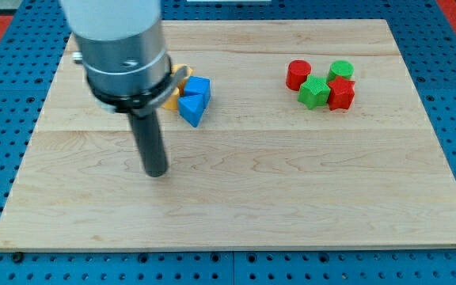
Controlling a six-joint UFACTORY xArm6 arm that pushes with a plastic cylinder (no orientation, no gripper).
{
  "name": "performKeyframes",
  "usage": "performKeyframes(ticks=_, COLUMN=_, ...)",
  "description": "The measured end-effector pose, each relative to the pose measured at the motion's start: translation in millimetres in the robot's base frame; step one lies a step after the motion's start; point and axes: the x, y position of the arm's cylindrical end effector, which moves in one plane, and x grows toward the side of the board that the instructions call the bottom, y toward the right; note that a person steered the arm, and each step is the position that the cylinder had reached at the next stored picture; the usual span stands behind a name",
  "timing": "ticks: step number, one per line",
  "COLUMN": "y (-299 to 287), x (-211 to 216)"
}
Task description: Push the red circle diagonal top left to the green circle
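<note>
The red circle [298, 75] sits on the wooden board at the view's upper right. The green circle [341, 70] lies just right of it, slightly higher. Between and below them are a green block [314, 92] of star-like shape and a red block [341, 94], all packed close together. My tip [157, 171] rests on the board at the view's left of centre, far left of and below the red circle, touching no block.
A blue cube [198, 88] and a blue triangle [191, 110] lie above and right of my tip. A yellow block [176, 89] is partly hidden behind the arm's grey body [121, 47]. The board's edge [236, 249] runs along the view's bottom.
</note>
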Motion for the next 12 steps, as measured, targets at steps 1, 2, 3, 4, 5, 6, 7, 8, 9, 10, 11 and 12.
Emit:
performKeyframes(ticks=1, y=-61, x=-10)
performKeyframes(ticks=2, y=-58, x=-43)
performKeyframes(ticks=3, y=-52, x=-80)
performKeyframes(ticks=4, y=-52, x=-80)
performKeyframes(ticks=5, y=-52, x=-91)
performKeyframes(ticks=6, y=-52, x=-104)
performKeyframes(ticks=7, y=-52, x=-110)
performKeyframes(ticks=8, y=-52, x=-113)
performKeyframes(ticks=9, y=-34, x=-61)
performKeyframes(ticks=10, y=44, x=-24)
performKeyframes(ticks=11, y=113, x=-38)
performKeyframes(ticks=12, y=183, x=-40)
